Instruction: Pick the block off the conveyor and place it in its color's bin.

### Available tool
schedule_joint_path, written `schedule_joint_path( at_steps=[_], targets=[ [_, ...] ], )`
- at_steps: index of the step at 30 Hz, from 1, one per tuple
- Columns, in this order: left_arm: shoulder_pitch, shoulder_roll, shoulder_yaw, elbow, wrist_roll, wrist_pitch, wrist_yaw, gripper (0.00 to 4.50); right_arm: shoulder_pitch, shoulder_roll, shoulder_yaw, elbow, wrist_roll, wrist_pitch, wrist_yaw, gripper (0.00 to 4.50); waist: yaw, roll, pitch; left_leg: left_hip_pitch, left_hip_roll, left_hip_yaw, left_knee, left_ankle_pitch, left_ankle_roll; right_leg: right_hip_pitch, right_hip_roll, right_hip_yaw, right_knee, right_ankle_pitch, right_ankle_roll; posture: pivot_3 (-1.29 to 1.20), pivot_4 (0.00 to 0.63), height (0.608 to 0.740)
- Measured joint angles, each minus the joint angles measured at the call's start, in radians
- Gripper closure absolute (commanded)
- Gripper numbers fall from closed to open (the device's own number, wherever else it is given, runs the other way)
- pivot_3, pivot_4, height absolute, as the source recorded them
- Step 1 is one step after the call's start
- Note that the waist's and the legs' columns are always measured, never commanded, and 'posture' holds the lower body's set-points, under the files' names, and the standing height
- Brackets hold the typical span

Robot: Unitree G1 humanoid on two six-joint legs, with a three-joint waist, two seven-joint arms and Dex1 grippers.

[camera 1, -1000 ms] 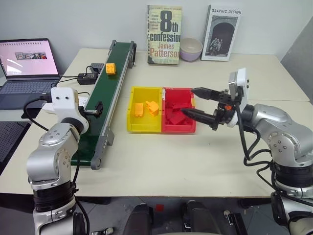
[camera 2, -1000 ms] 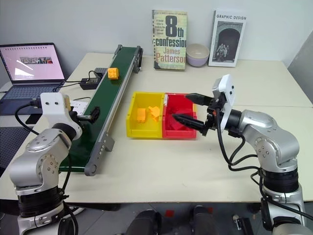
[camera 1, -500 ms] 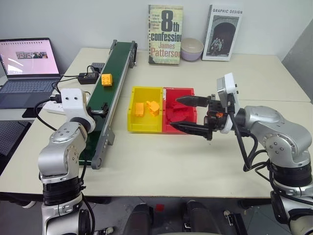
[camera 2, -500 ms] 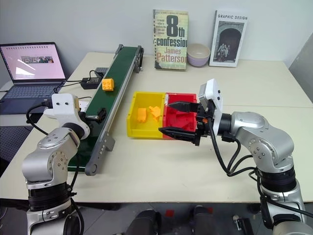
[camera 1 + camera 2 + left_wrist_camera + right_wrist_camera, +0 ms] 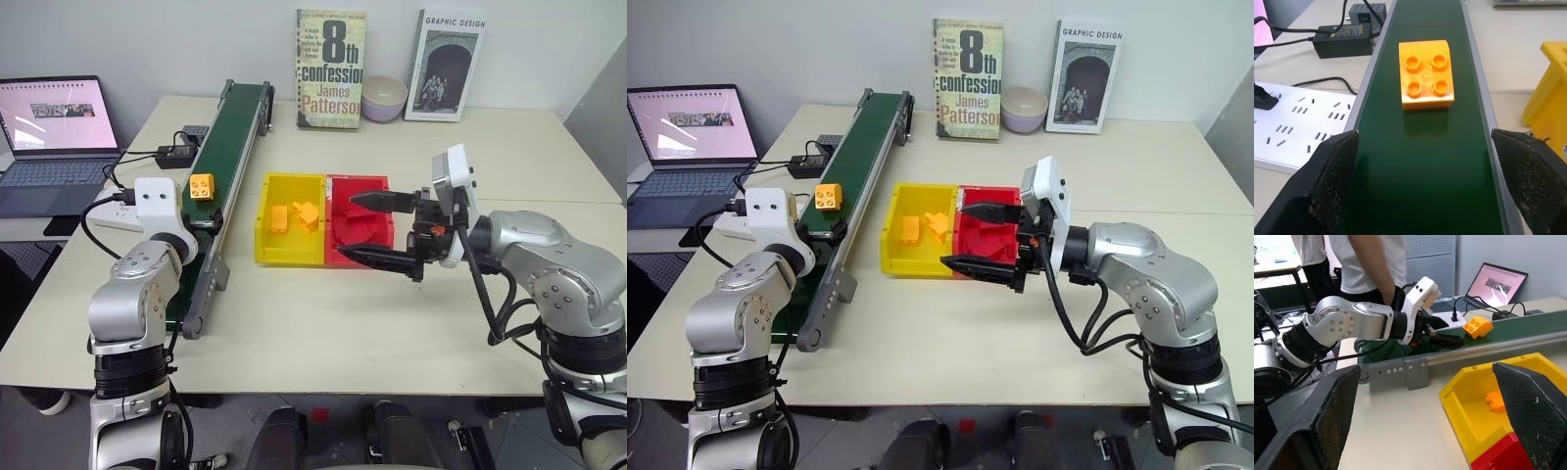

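The left gripper (image 5: 1425,196) hangs low over the conveyor (image 5: 1425,161), jaws wide and empty. The block (image 5: 1426,74) lies on the belt just ahead, between the 2 rails. This looks like the approach: next, straddle and close. The right gripper (image 5: 384,229) gapes empty over the red bin (image 5: 377,184); the yellow bin (image 5: 265,220) stands clear.

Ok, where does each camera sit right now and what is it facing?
Head stereo pair: above, looking forward and down at the table, both arms in frame.
Left wrist: along the conveyor, open left gripper facing the block.
Right wrist: by the red bin, open right gripper facing the left arm.
All share the block.
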Motion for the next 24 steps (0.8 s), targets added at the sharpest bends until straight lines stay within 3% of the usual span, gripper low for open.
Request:
schedule_joint_path(
  at_steps=[3, 6, 15, 19, 24],
  targets=[
    [-0.013, -0.004, 0.0, 0.007, 0.0, 0.0, 0.002, 0.02, 0.0, -0.003, 0.0, 0.016, -0.001, 0.0, 0.003, 0.0, 0.0, 0.0, 0.0, 0.0, 0.0, 0.0, 0.0, 0.0, 0.0, 0.0, 0.0, 0.0, 0.0, 0.0, 0.0, 0.0, 0.15, 0.74],
    [-0.015, -0.008, 0.001, 0.007, -0.009, -0.001, -0.008, 0.44, 0.0, -0.006, 0.0, 0.022, -0.003, -0.006, 0.005, 0.0, 0.0, 0.0, 0.0, 0.0, 0.0, 0.0, 0.0, 0.0, 0.0, 0.0, 0.0, 0.0, 0.0, 0.0, 0.0, 0.0, 0.15, 0.74],
    [-0.003, -0.027, 0.062, -0.026, -0.031, 0.088, 0.025, 2.04, 0.034, -0.023, 0.002, 0.033, -0.011, -0.048, 0.03, 0.0, -0.001, 0.0, 0.0, 0.0, 0.0, 0.0, 0.0, 0.0, 0.0, 0.0, 0.0, 0.0, 0.0, 0.0, 0.0, 0.0, 0.15, 0.74],
    [0.038, -0.061, 0.103, -0.139, -0.027, 0.18, 0.088, 2.81, 0.034, -0.04, -0.001, 0.061, -0.023, -0.076, 0.055, 0.0, 0.0, 0.0, 0.0, 0.0, 0.0, 0.0, 0.0, 0.0, 0.0, 0.0, 0.0, 0.0, 0.0, 0.0, 0.0, 0.0, 0.15, 0.74],
    [0.041, -0.064, 0.137, -0.166, -0.027, 0.226, 0.113, 2.97, 0.032, -0.041, 0.0, 0.079, -0.025, -0.093, 0.069, 0.0, 0.0, 0.0, 0.0, 0.001, 0.0, 0.0, 0.0, 0.0, 0.0, 0.0, 0.001, 0.0, 0.001, 0.0, 0.0, 0.0, 0.15, 0.74]
  ],
)
